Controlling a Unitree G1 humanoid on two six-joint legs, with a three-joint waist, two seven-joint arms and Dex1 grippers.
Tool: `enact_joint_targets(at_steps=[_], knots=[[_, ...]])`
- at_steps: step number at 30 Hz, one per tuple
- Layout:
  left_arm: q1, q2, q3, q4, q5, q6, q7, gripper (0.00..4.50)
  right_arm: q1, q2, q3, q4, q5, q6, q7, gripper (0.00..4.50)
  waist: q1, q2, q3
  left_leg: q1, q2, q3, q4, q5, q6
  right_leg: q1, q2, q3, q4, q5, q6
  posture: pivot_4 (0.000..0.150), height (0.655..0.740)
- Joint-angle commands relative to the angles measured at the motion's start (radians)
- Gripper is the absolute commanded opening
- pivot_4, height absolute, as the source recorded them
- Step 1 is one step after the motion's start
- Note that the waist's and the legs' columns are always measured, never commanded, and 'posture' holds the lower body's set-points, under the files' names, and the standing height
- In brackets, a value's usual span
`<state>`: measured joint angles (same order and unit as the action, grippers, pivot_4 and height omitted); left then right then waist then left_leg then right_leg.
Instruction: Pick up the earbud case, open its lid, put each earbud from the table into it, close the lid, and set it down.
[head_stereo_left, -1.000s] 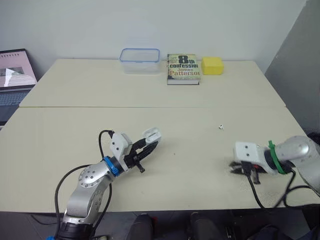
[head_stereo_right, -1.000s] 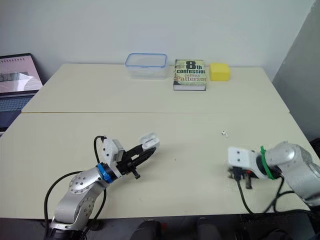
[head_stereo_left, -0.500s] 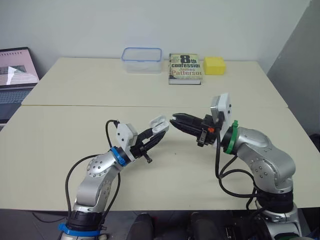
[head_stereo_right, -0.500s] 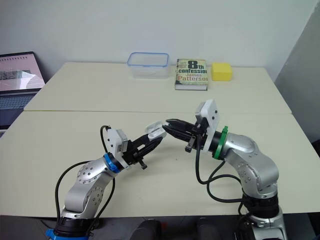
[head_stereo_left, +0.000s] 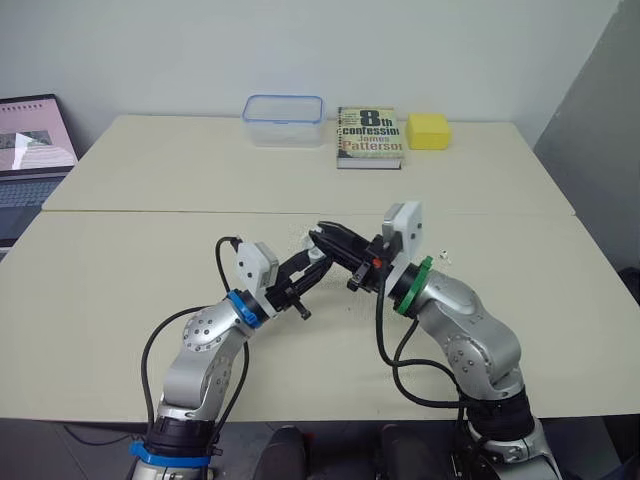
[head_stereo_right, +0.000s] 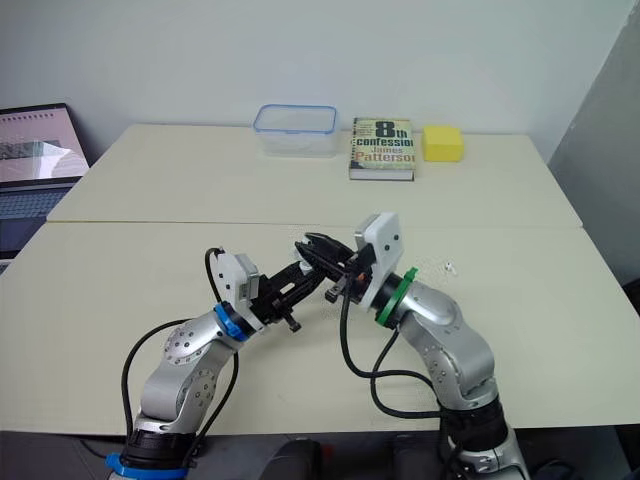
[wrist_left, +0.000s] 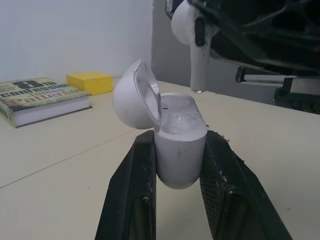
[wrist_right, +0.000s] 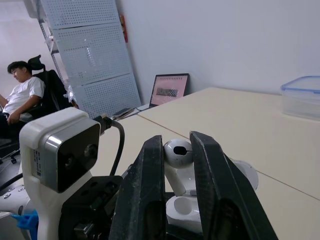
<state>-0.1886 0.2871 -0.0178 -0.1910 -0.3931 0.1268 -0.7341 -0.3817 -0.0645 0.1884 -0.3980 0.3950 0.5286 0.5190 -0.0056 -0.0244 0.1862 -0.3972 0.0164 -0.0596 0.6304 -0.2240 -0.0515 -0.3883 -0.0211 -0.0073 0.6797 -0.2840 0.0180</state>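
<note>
Seen from the head camera, the two arms meet above the middle of the cream table (head_stereo_left: 130, 250). The left gripper (head_stereo_right: 300, 274) holds the earbud case (wrist_left: 178, 150) off the surface, and the right gripper (head_stereo_right: 310, 245) is poised over it. What looks like the second earbud (head_stereo_left: 441, 255) lies on the table well apart to the right. I judge pick-up and lid-opening done and the first insertion in hand, with the second earbud, closing and setting down left to do. Along the far edge stand a clear container (head_stereo_left: 283, 120), a paperback book (head_stereo_left: 368, 137) and a yellow block (head_stereo_left: 424, 130), and an open laptop (head_stereo_left: 30, 150) sits at the left. In the left wrist view, that gripper's fingers (wrist_left: 132, 190) clamp either side of the case body. The lid (wrist_left: 134, 102) is tipped back, and an earbud (wrist_left: 192, 42) hangs stem-down just above the sockets, not yet seated. In the right wrist view, its fingers (wrist_right: 150, 190) pinch that earbud's head over the open case. Behind them are a perforated panel (wrist_right: 90, 50) and a seated person (wrist_right: 20, 95).
</note>
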Motion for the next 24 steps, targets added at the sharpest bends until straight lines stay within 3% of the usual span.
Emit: enact_joint_targets(at_steps=[1,23,24], knots=[[-0.017,-0.007,-0.004,-0.018,-0.009,-0.023,-0.002,0.80,0.009,0.008,0.018,0.006,-0.022,-0.069,-0.011,0.40,0.000,0.000,0.000,0.000,0.000,0.000,0.000,0.000,0.000,0.000,0.000,0.000,0.000,0.000,0.000,0.150,0.7400],[-0.020,-0.003,-0.005,-0.031,-0.015,-0.011,0.007,0.80,0.079,0.019,0.095,0.082,-0.088,-0.194,-0.026,0.40,-0.002,0.000,0.000,0.000,0.000,0.000,0.000,0.000,0.000,0.000,0.000,0.000,0.000,0.000,0.000,0.150,0.7400],[-0.021,-0.002,-0.005,-0.031,-0.014,-0.011,0.007,0.80,0.081,0.021,0.093,0.081,-0.088,-0.197,-0.028,0.75,-0.002,0.000,0.000,0.000,0.000,0.000,0.000,0.000,0.000,0.000,0.000,0.000,0.000,0.000,0.000,0.150,0.7400]])
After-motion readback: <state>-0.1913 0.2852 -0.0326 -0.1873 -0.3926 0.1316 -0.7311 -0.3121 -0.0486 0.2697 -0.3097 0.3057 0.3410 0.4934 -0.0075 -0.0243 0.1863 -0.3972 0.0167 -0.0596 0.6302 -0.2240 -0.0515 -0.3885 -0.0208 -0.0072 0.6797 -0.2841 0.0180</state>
